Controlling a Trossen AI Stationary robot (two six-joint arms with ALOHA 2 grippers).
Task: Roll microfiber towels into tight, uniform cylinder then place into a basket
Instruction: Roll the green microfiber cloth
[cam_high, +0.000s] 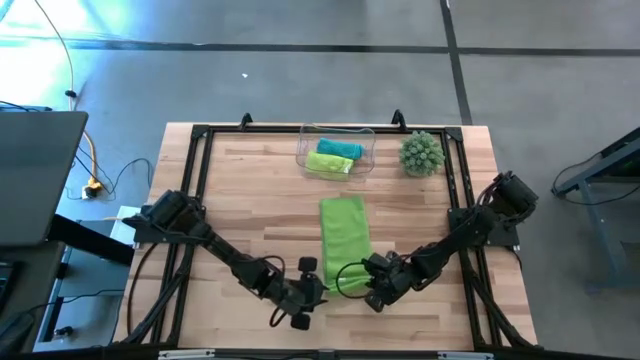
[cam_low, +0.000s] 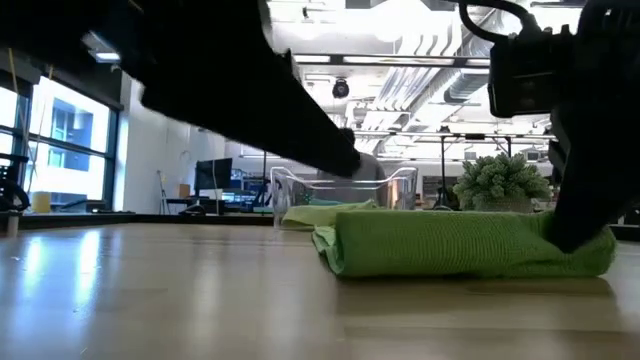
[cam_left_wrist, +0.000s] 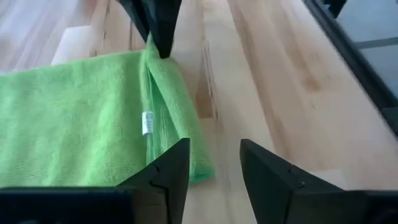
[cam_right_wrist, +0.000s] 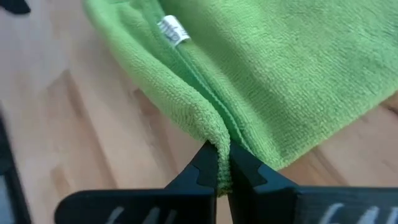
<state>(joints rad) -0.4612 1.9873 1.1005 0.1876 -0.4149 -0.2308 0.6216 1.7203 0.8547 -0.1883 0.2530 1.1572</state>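
One lime green microfiber towel (cam_high: 345, 232) lies spread on the table's middle, its near edge (cam_left_wrist: 163, 106) turned over into a low ridge with a white label (cam_left_wrist: 147, 122). My right gripper (cam_high: 356, 281) is shut on that edge at its right corner. My left gripper (cam_left_wrist: 214, 163) stands open at the edge's left corner (cam_left_wrist: 200, 169), with bare wood between its fingers; whether one finger brushes the cloth, I cannot tell. At the far edge stands the clear basket (cam_high: 303, 150), with a teal roll (cam_high: 340, 148) and a lime roll (cam_high: 330, 163) lying in it. My right gripper pinches the raised fold of the towel's near edge (cam_right_wrist: 214, 132) between its two fingers, at the right corner. Several layers are gathered there. The fingers slant down from the near right. The fold is drawn up a little at the fingers, and the towel's remaining length lies on the table.
A round spiky green plant ball (cam_high: 422, 153) stands to the right of the basket. A black frame (cam_high: 205, 135) runs around the tabletop. Bare wood (cam_high: 250, 210) lies to the left and right of the towel.
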